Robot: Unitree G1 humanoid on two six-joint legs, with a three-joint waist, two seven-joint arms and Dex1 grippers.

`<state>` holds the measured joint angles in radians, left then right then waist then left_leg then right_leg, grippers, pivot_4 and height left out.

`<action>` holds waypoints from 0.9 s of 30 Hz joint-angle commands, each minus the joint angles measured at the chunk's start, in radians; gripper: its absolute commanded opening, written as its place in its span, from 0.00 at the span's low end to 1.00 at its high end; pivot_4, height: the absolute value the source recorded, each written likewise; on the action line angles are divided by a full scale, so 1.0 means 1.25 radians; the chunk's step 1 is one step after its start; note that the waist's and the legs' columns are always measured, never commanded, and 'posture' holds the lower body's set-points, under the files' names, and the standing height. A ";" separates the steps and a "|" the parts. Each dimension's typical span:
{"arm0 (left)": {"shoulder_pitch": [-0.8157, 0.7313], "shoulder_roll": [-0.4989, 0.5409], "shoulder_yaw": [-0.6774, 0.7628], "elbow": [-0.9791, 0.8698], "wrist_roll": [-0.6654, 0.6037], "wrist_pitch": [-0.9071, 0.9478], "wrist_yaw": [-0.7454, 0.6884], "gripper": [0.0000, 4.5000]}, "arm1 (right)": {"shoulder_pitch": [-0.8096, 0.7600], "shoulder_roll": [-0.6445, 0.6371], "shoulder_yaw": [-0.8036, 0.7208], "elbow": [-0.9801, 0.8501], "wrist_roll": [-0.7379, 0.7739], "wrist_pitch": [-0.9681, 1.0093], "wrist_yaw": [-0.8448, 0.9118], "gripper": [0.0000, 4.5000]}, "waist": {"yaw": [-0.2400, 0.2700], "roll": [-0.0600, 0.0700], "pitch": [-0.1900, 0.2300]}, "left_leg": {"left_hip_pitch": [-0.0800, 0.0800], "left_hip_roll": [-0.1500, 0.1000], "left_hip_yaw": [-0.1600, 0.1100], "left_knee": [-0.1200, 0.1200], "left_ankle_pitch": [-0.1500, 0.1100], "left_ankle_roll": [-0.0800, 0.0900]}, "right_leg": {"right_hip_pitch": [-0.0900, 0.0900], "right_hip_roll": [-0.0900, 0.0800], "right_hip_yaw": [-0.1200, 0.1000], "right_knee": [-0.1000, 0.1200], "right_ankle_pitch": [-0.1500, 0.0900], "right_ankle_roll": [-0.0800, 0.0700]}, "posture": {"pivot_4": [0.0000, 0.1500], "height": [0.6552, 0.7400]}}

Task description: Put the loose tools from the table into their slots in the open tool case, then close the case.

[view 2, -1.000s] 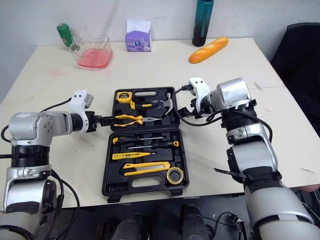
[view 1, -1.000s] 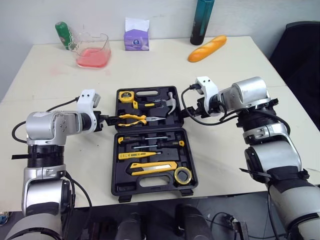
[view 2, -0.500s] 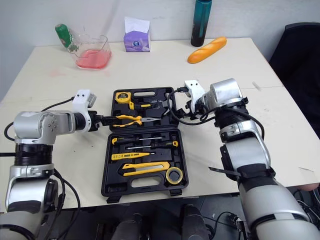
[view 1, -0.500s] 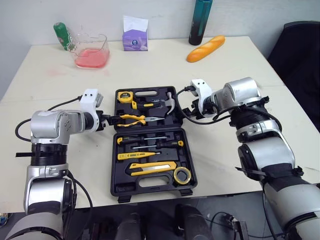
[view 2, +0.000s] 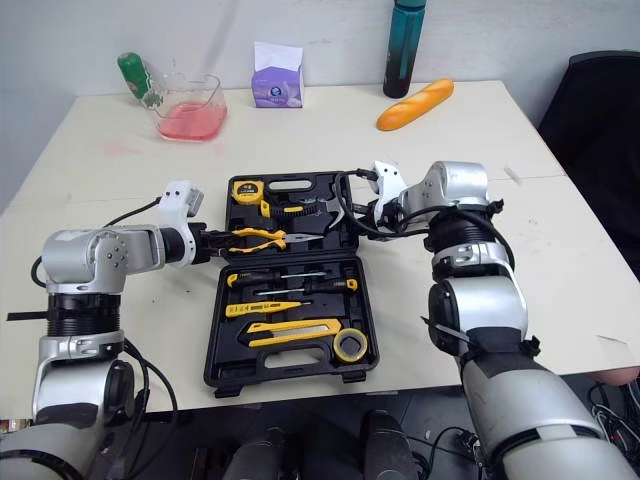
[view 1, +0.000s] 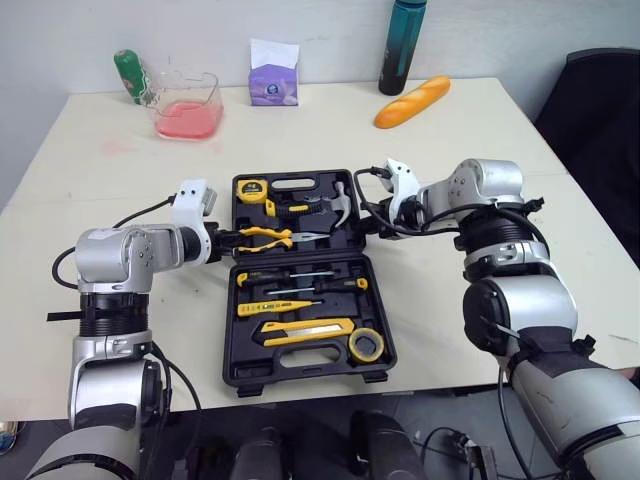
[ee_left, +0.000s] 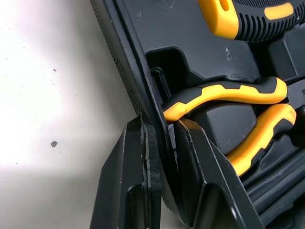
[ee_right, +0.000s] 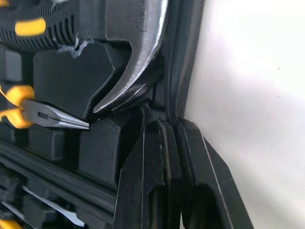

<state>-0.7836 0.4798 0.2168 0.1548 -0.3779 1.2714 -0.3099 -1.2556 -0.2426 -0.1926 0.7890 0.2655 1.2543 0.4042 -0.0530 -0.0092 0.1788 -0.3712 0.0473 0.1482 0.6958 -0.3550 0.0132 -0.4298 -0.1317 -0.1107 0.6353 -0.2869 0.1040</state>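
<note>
Right gripper [ee_right: 169, 125] nearer — pinches tool case [view 1: 310, 373] rim; left gripper [ee_left: 162, 122] opposite rim.

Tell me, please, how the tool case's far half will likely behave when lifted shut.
Probably stiff: the tool case is moulded plastic. Likely heavy, holding the hammer; its thin rim could slip from the left gripper or right gripper.
</note>
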 commanded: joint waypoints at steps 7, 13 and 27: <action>-0.017 -0.033 0.087 -0.016 -0.009 -0.182 0.035 0.04 | 0.137 0.011 0.020 -0.284 0.043 -0.176 0.042 0.00 | -0.002 0.000 0.000 | -0.007 -0.003 0.001 -0.001 0.000 0.000 | -0.009 0.001 0.000 0.000 0.000 0.000 | 1.00 1.00; 0.028 -0.036 0.082 -0.032 -0.012 -0.309 0.006 0.03 | 0.222 0.014 0.045 -0.395 0.045 -0.285 0.049 0.00 | -0.006 0.000 0.000 | -0.012 -0.003 0.001 -0.001 0.000 0.000 | -0.013 0.001 -0.001 0.000 0.000 0.000 | 1.00 1.00; 0.166 -0.016 0.051 -0.006 0.119 -0.900 -0.017 0.00 | 0.442 -0.072 0.195 -0.424 -0.193 -1.098 0.064 0.00 | -0.003 0.000 0.000 | -0.013 -0.004 0.001 0.000 0.001 0.000 | -0.013 0.001 -0.002 -0.002 0.000 0.000 | 1.00 1.00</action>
<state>-0.5790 0.4081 0.2208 0.1737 -0.2765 0.2790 -0.3498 -0.7104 -0.2672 0.0683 0.2824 0.1077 0.0892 0.4829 -0.0572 -0.0094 0.1792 -0.3876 0.0428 0.1497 0.6947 -0.3543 0.0133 -0.4464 -0.1309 -0.1141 0.6323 -0.2868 0.1042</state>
